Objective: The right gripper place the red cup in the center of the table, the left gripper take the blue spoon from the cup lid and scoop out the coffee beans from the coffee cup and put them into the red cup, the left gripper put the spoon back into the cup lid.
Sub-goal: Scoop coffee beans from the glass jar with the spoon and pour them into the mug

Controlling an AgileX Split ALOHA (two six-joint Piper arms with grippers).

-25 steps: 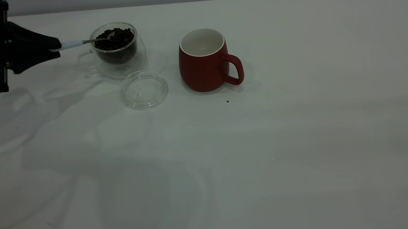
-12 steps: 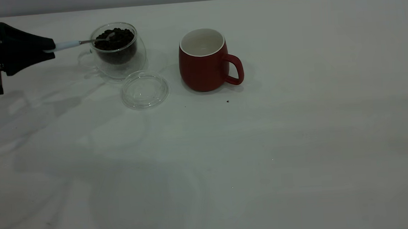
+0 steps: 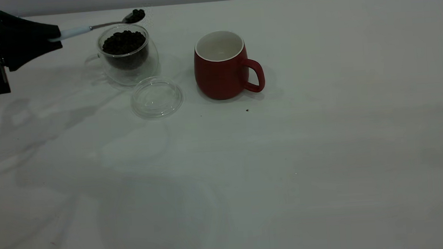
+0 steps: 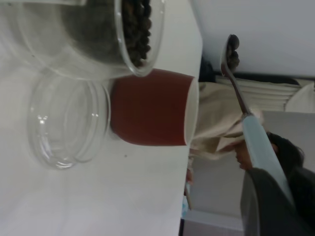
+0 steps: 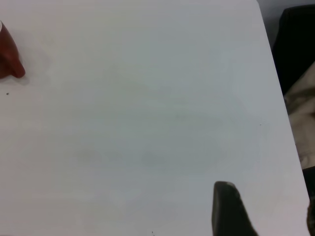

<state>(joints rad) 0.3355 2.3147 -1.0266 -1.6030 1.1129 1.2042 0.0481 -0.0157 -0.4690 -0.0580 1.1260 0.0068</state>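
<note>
My left gripper [image 3: 55, 35] hangs at the table's far left, shut on the pale handle of the blue spoon [image 3: 81, 30]. The spoon's bowl [image 3: 135, 16] carries a few coffee beans and hovers just above the far rim of the clear coffee cup [image 3: 127, 55], which holds a heap of beans [image 3: 124, 41]. The empty cup lid [image 3: 156, 97] lies in front of that cup. The red cup [image 3: 221, 66] stands upright to the right, handle pointing right. In the left wrist view the loaded spoon [image 4: 231, 54] shows beyond the red cup's rim. My right gripper [image 5: 268, 199] is open over bare table.
A single stray bean [image 3: 247, 110] lies on the table [image 3: 285, 166] in front of the red cup. The red cup's handle [image 5: 9, 59] shows at the edge of the right wrist view. Beyond the table's edge are dark and beige items [image 5: 295, 73].
The spoon has come up out of the coffee cup with beans in its bowl. My left gripper has risen and tipped slightly; everything else stayed put.
</note>
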